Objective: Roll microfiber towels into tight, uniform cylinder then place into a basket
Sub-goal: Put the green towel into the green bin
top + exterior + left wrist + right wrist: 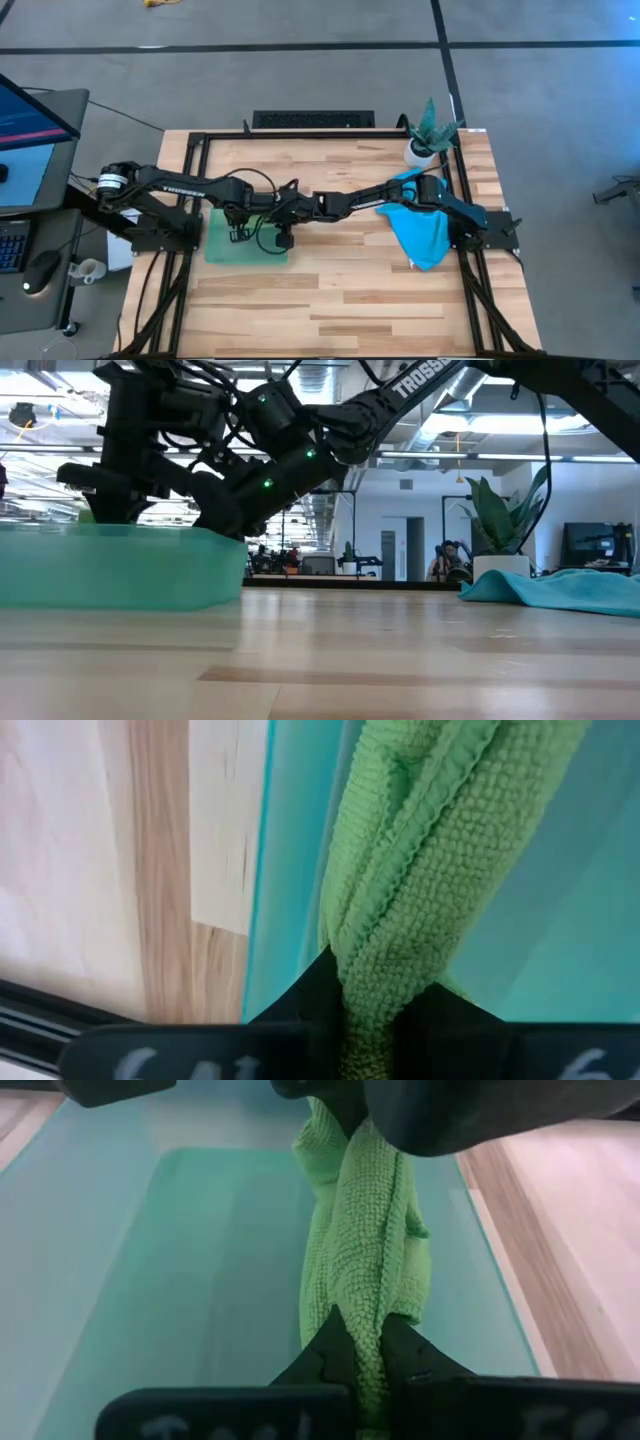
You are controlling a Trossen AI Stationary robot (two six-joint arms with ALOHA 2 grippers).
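While both sets of jaws pinch the rolled lime green microfiber towel (362,1240) by its ends, it hangs over the shallow translucent teal basket (222,250); a sky blue towel (420,232) lies well apart.

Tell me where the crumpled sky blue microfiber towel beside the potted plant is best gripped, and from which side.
Probably from above, at the narrow corner of the crumpled sky blue microfiber towel that points toward the table's front edge. The cloth lies low and spread out, and that end tapers, so fingers can close around it. The potted plant crowds the far end.

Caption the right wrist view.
Both grippers pinch a rolled lime green towel above the teal basket.
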